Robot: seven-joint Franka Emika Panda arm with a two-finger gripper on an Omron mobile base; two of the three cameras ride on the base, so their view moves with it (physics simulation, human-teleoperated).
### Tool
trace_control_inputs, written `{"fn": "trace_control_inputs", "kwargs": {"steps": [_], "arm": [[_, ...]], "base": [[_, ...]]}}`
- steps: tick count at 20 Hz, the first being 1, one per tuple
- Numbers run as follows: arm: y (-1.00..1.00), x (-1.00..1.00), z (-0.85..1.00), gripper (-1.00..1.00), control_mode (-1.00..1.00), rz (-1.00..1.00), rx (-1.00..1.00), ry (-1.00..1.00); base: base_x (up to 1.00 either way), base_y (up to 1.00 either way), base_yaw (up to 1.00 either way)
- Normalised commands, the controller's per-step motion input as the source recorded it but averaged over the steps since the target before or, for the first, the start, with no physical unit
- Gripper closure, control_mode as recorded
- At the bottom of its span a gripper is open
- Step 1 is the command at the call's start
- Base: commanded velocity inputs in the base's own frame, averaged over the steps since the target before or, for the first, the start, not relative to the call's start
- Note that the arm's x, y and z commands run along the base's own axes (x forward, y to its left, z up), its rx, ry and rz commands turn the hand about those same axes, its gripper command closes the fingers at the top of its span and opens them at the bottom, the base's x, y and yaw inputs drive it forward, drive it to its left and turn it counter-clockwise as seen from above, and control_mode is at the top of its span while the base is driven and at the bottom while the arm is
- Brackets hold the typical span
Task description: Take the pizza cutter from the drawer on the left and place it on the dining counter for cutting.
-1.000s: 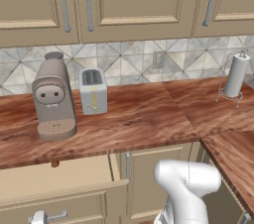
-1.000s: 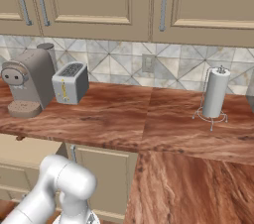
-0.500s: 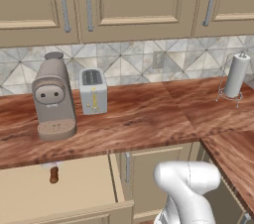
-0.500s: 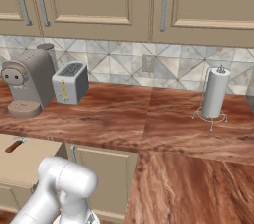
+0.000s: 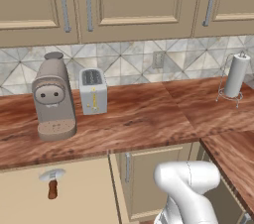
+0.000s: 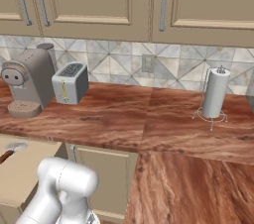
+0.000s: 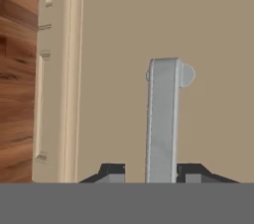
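The drawer [image 5: 84, 193] stands pulled out under the wood-grain worktop, its tan inside showing. The pizza cutter [image 5: 52, 186] lies in it near the back, reddish-brown handle toward me and pale metal end toward the worktop; it also lies toward the middle of the drawer's width. In the hand view my gripper [image 7: 151, 173] straddles the drawer's silver bar handle [image 7: 162, 119]. The right fingertip [image 7: 191, 171] sits against the bar, and a small gap shows beside the left one. The dining counter is out of view.
A coffee machine [image 5: 53, 99], a toaster [image 5: 93, 90] and a paper towel holder [image 5: 234, 77] stand on the worktop [image 5: 144, 119]. Beige wall cabinets [image 5: 129, 0] hang above. A lower cabinet door [image 5: 149, 178] is beside the drawer. My white arm [image 5: 186, 191] rises in front.
The drawer has slid farther out toward me, bringing the pizza cutter into full view. The jaws have eased slightly apart on the handle.
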Motion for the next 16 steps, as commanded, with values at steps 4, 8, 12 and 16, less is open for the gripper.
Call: {"fn": "trace_control_inputs", "kwargs": {"steps": [4, 8, 12, 16], "arm": [[0.00, -0.73, -0.29, 1.00, -1.00, 0.00, 0.00, 0.04], [0.01, -0.67, -0.29, 1.00, -1.00, 0.00, 0.00, 0.05], [0.01, -0.53, -0.24, 1.00, -1.00, 0.00, 0.00, 0.02], [0.00, -0.36, -0.14, 1.00, -1.00, 0.00, 0.00, 0.02]], "base": [[0.00, 0.00, 0.00], [0.00, 0.00, 0.00], [0.00, 0.00, 0.00], [0.00, 0.00, 0.00]]}}
